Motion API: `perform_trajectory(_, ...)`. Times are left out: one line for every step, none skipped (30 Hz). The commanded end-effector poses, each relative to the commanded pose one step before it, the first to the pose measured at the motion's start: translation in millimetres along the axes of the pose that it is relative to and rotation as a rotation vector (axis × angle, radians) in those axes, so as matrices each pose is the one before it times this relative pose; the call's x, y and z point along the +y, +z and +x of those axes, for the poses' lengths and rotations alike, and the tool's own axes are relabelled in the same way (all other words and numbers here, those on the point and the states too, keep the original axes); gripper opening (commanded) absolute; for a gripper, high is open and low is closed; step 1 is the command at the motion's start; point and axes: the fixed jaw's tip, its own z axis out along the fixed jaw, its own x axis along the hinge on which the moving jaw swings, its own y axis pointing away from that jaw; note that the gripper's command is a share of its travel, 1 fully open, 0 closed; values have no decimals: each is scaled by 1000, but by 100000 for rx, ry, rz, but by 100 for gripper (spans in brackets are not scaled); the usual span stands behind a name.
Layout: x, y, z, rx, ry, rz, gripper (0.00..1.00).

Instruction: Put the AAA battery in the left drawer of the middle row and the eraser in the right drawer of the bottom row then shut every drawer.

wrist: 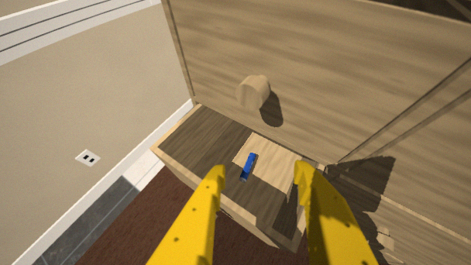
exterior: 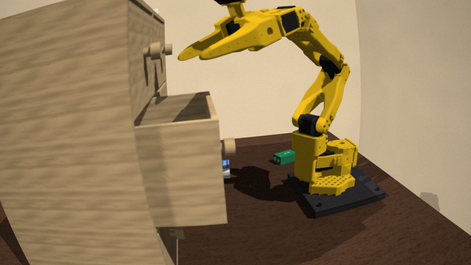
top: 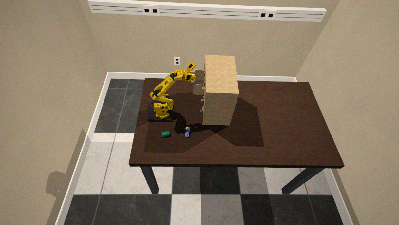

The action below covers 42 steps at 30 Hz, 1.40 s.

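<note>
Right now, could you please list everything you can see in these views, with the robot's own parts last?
Chest: one, light wood, on the table.
Open drawer: one, light wood, pulled out of the chest.
AAA battery: one, blue, lying in the open drawer.
Eraser: one, blue and white, on the table beside the chest.
Green block: one, green, on the table near the base.
Table: one, dark brown.
Arm: one, yellow, on a black base plate.
Gripper: one, yellow, jaws apart and empty above the drawer.

The battery [wrist: 248, 166] lies in the pulled-out drawer [wrist: 186, 176] of the chest [top: 220, 89], below the gripper [wrist: 257, 176], while eraser [top: 187, 132] and block [top: 165, 134] lie on the table [top: 279, 134] beside the arm's base [top: 152, 118].
</note>
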Motion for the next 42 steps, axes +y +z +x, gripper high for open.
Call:
perform_trajectory(-284,-7521,4494,1039,51,57,23)
perform_trajectory(0,0,0,0,0,0,23)
perform_trajectory(-53,-2459,597,1,-10,24,23)
perform_trajectory(-52,-2445,635,2,-10,25,23)
perform_trajectory(-51,-2432,668,1,-10,24,23)
perform_trajectory(-51,-2417,706,2,-10,25,23)
perform_trajectory(-49,-2403,739,1,-10,24,23)
perform_trajectory(-49,-2386,776,2,-10,25,23)
perform_trajectory(-47,-2372,809,1,-10,24,23)
perform_trajectory(-46,-2354,845,2,-10,25,23)
perform_trajectory(-45,-2338,877,1,-10,24,23)
perform_trajectory(0,1,1,1,0,0,23)
perform_trajectory(0,-1,-1,-1,0,0,23)
perform_trajectory(0,1,1,1,0,0,23)
perform_trajectory(0,-1,-1,-1,0,0,23)
perform_trajectory(0,1,1,1,0,0,23)
perform_trajectory(0,-1,-1,-1,0,0,23)
perform_trajectory(0,0,0,0,0,0,23)
perform_trajectory(0,0,0,0,0,0,23)
perform_trajectory(5118,-1271,1920,-33,-720,-2469,23)
perform_trajectory(5075,-1234,1941,-30,-720,-2470,23)
perform_trajectory(5032,-1195,1965,-25,-719,-2469,23)
perform_trajectory(4990,-1158,1984,-23,-719,-2470,23)
perform_trajectory(4949,-1118,2007,-18,-718,-2470,23)
perform_trajectory(4909,-1081,2024,-15,-718,-2470,22)
perform_trajectory(4868,-1041,2045,-10,-717,-2470,22)
perform_trajectory(4830,-1002,2061,-7,-717,-2471,22)
perform_trajectory(4792,-962,2081,-3,-717,-2471,22)
perform_trajectory(4755,-924,2095,0,-716,-2471,22)
perform_trajectory(4718,-883,2113,5,-716,-2471,22)
perform_trajectory(4684,-844,2125,8,-715,-2471,22)
perform_trajectory(4649,-803,2141,13,-715,-2471,22)
perform_trajectory(4616,-764,2152,15,-714,-2472,22)
perform_trajectory(4583,-723,2167,20,-714,-2471,22)
perform_trajectory(0,0,0,0,0,0,22)
perform_trajectory(0,0,0,0,0,0,22)
perform_trajectory(4552,-684,2176,23,-713,-2472,22)
perform_trajectory(4520,-642,2189,28,-713,-2472,22)
perform_trajectory(4491,-603,2197,31,-712,-2472,22)
perform_trajectory(3123,-385,1538,25,-497,-1727,22)
perform_trajectory(0,-1,-1,-1,0,0,22)
perform_trajectory(0,1,1,1,0,0,22)
